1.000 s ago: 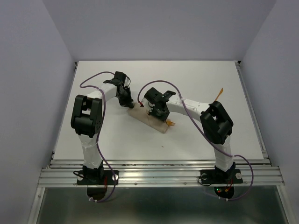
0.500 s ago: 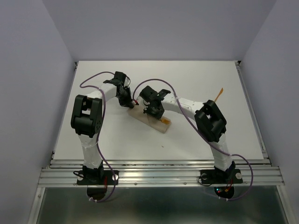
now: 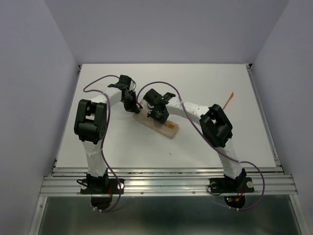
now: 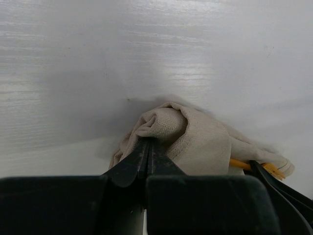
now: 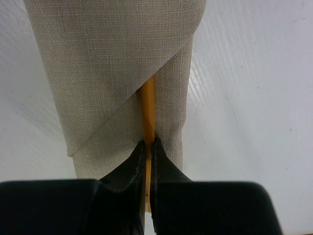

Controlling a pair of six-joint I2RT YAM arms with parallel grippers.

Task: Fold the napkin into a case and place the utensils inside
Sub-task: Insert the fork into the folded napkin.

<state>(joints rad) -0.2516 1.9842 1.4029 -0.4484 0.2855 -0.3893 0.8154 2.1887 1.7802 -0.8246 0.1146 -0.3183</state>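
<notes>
The napkin, folded into a narrow tan case (image 3: 155,123), lies slantwise at mid-table. In the left wrist view my left gripper (image 4: 148,141) is shut on the case's bunched far-left end (image 4: 166,125). One orange utensil (image 5: 147,105) runs into the diagonal fold of the case (image 5: 112,63), and my right gripper (image 5: 148,142) is shut on its stem. From above, the left gripper (image 3: 134,107) and right gripper (image 3: 157,116) sit close together over the case, and the utensil's tail (image 3: 170,126) shows near the case's right end. A second orange utensil (image 3: 229,99) lies far right.
The white table (image 3: 98,142) ends at a metal rail (image 3: 166,171) along the near side. Grey walls enclose the left, back and right. Purple cables (image 3: 98,83) loop over both arms.
My right gripper has slid left along the case with the orange utensil, which now sticks out less at the case's right end. The left gripper has held still.
</notes>
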